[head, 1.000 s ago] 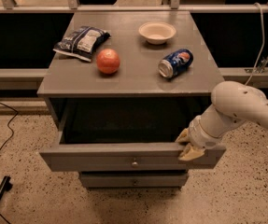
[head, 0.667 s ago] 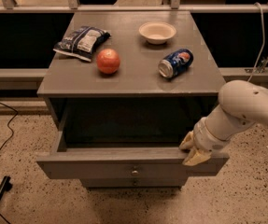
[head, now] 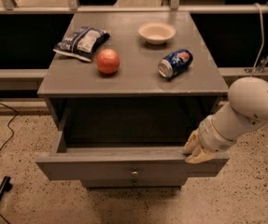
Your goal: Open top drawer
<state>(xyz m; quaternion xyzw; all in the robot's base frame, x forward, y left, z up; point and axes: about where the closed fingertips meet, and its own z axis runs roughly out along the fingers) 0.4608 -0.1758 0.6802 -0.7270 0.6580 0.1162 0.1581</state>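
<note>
The top drawer (head: 101, 168) of the grey cabinet stands pulled far out, its dark box open to view and its small round metal knob (head: 134, 173) centred on the front. My gripper (head: 195, 151) rests on the top edge of the drawer front at its right end, with the white arm (head: 252, 107) reaching in from the right. A slimmer drawer front (head: 133, 183) shows just under the open one.
On the cabinet top (head: 138, 76) lie a dark chip bag (head: 81, 42), a red apple (head: 108, 61), a white bowl (head: 157, 32) and a blue soda can on its side (head: 175, 63). A black cable (head: 3, 134) runs over the speckled floor at left.
The drawer has slid further out toward the camera, and my gripper has moved with its front edge.
</note>
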